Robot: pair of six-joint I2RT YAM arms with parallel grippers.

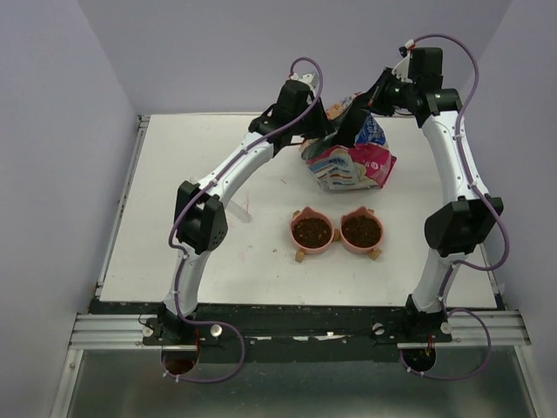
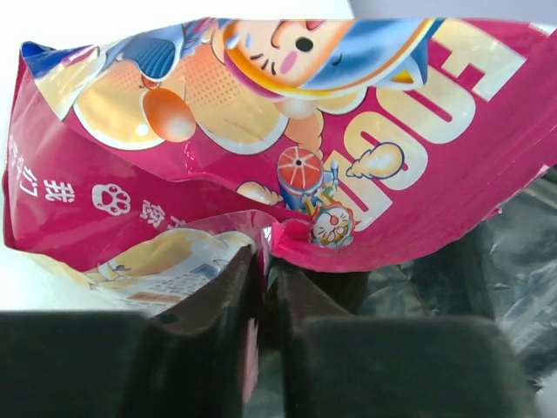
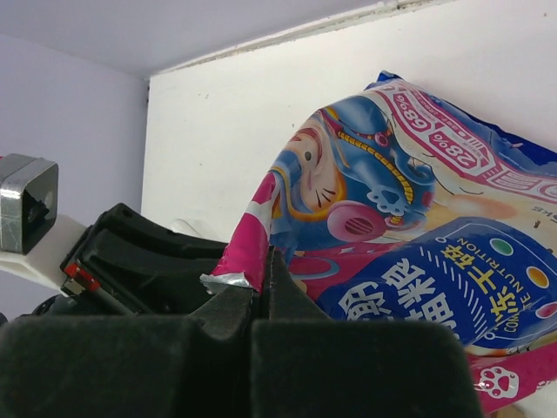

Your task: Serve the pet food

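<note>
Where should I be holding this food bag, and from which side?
By its thin upper edge, one corner per gripper, coming in from each side. The bag is soft and crumpled, so only that flat edge fits between the fingers. The left gripper and right gripper are shut on it there.

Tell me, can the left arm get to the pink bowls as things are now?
Probably not at once: the left gripper is shut on the bag; nothing else stands before the bowls.
</note>
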